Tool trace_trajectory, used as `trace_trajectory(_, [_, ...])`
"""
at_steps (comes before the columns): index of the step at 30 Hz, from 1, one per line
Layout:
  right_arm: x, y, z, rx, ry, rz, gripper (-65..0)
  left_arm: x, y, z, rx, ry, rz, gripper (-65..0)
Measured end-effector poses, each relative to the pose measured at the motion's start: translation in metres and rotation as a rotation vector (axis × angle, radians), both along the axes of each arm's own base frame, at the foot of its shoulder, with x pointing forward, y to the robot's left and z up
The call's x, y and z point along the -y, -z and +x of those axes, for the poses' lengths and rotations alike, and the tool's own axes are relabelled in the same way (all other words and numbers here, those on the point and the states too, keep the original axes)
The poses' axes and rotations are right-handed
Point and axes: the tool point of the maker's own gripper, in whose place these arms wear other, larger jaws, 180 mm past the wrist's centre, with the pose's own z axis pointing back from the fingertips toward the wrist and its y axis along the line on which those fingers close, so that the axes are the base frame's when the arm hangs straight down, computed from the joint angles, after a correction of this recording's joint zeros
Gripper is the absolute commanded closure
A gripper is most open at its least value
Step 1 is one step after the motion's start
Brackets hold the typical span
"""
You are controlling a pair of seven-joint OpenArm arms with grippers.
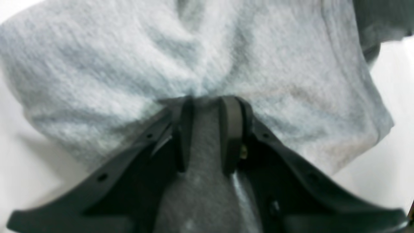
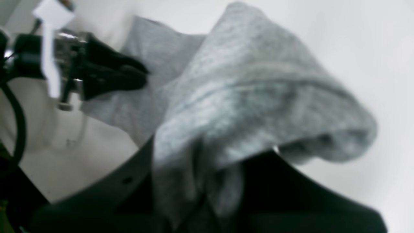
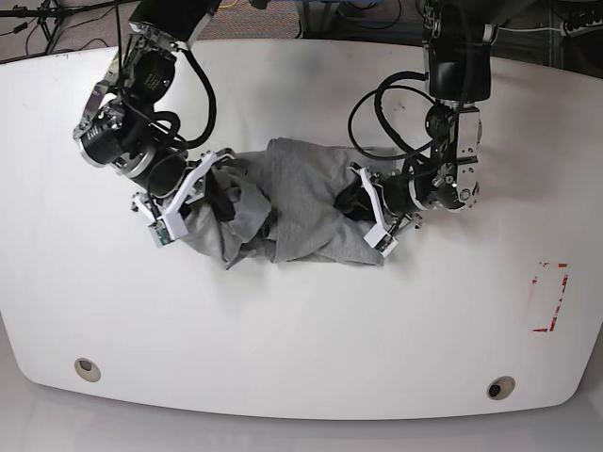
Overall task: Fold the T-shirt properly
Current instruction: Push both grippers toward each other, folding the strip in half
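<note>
Grey cotton, the T-shirt [image 3: 292,202] lies bunched mid-bench between both hands. Right hand [image 3: 215,193] is clamped on cloth; left hand [image 1: 207,100] stands slightly parted with fabric between its fingers. Uneven pulling risks twisting the bundle tighter.

A white counter [image 3: 301,330] carries the bunched grey T-shirt [image 3: 301,202] near its centre; a red-outlined mark [image 3: 549,297] lies toward four o'clock of it.

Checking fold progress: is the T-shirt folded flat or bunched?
Bunched: the T-shirt lies crumpled in uneven folds between both grippers.
</note>
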Motion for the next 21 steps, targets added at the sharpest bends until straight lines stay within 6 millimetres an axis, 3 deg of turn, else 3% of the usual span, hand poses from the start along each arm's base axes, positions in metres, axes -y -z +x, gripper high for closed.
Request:
trace_trajectory(8, [-0.055,-0.018,0.013,0.084,-0.108,0.047,0.0,0.016,0.0,-0.003,-0.008,0.008,-0.024,-16.7])
trace_trajectory(13, [-0.07,-0.008,0.019,0.061,-0.134,-0.008,0.0,0.023,-0.001,-0.004,-0.012,0.011,-0.038,-16.8])
trace_trajectory(21, [-0.101,-0.009,0.017,0.095,-0.213,-0.018,0.0,0.027,-0.001,-0.005,-0.015,0.014,-0.044,-16.8])
